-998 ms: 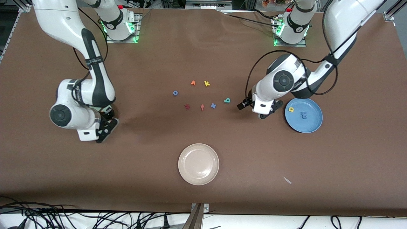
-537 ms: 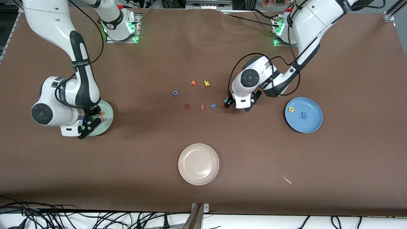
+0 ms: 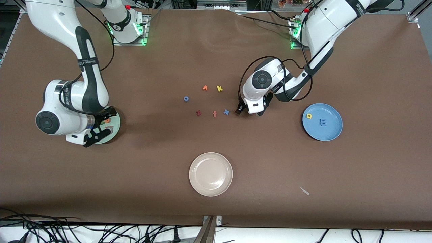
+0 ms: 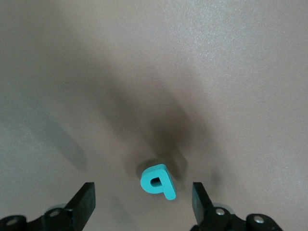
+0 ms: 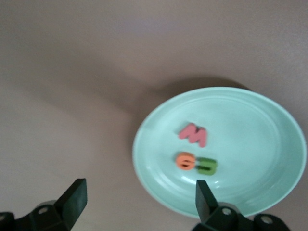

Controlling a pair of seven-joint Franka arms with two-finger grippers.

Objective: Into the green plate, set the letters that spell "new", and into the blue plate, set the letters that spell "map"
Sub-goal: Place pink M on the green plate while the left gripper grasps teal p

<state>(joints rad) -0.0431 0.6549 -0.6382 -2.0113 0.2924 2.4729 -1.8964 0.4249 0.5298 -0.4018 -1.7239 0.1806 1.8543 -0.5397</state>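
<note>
Toward the right arm's end of the worktop [image 3: 141, 158], the right hand [image 5: 139, 204] hangs over the green plate [image 5: 269, 120] with its fingers spread apart and empty. Pinkish-red w [image 5: 193, 134], orange e [image 5: 185, 161] and olive-green n [image 5: 208, 166] lie in that plate. Near the middle, the left hand [image 4: 143, 204] sits low with its fingers apart on either side of the teal a [image 4: 158, 181], not touching it. At the left arm's end, the blue plate [image 3: 332, 133] holds the yellow p [image 3: 309, 116] and blue m [image 3: 323, 122].
</note>
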